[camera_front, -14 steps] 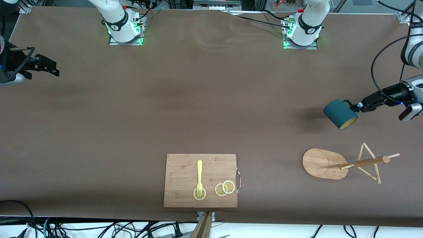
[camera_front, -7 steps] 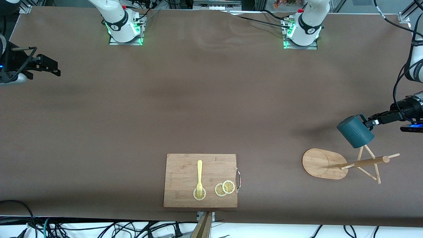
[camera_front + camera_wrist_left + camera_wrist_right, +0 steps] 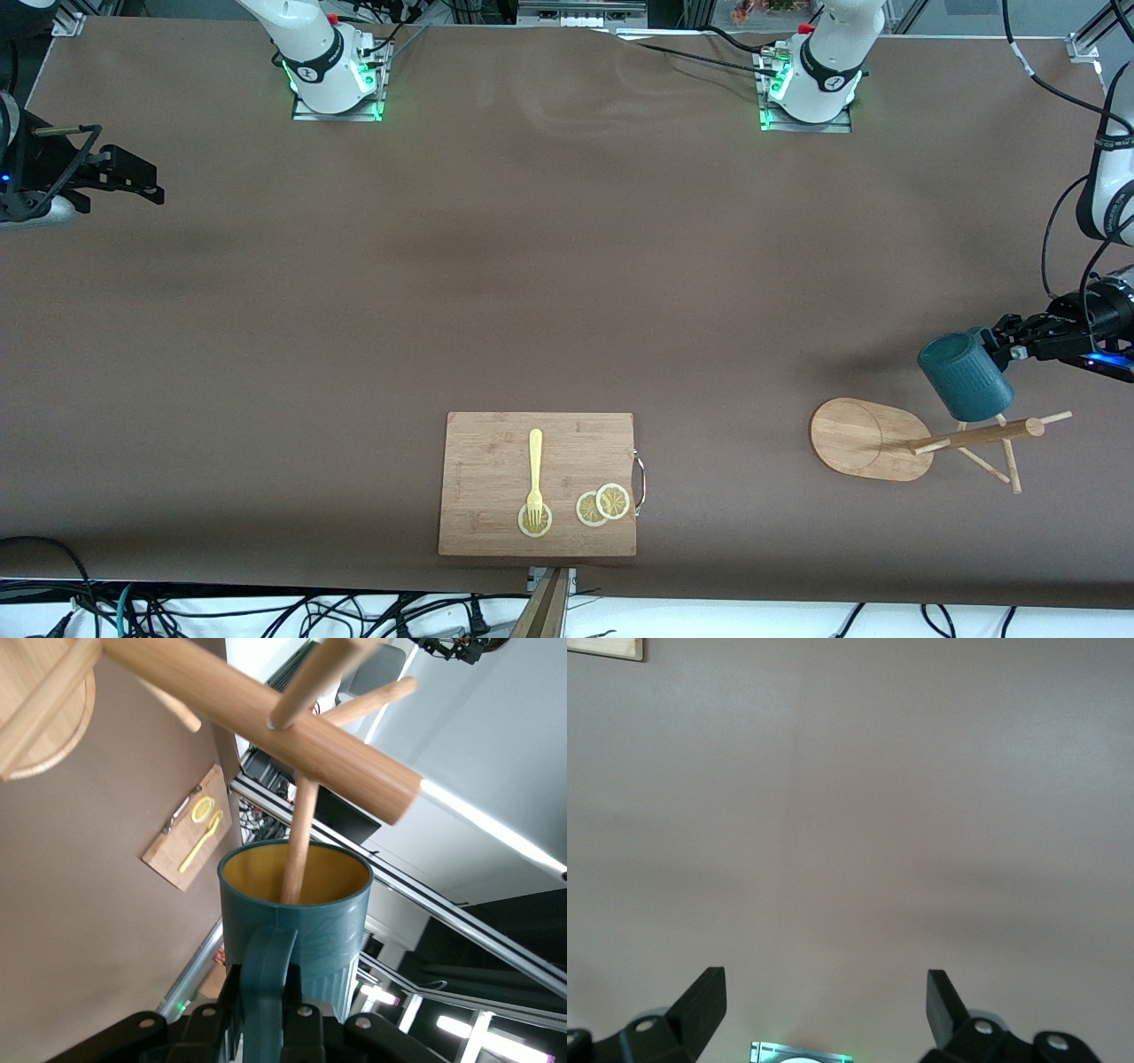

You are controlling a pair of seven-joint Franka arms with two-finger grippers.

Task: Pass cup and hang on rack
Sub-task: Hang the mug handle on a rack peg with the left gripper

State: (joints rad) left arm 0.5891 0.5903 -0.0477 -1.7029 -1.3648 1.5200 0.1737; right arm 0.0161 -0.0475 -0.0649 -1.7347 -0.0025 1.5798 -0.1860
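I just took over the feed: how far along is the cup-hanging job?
Handover looks done: the left gripper holds the cup by its handle, while the right gripper waits open. In hand: a peg of the rack enters the cup's mouth. Left: seating and releasing.

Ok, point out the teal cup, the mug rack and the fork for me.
cup [image 3: 967, 383], front view, ribbed outer wall.
rack [image 3: 855, 436], front view, bare part of its oval base.
fork [image 3: 535, 461], front view, middle of its handle.

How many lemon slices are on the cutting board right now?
3: one under the fork's tines, and two overlapping beside the cutting board's metal handle. More could be hidden underneath.
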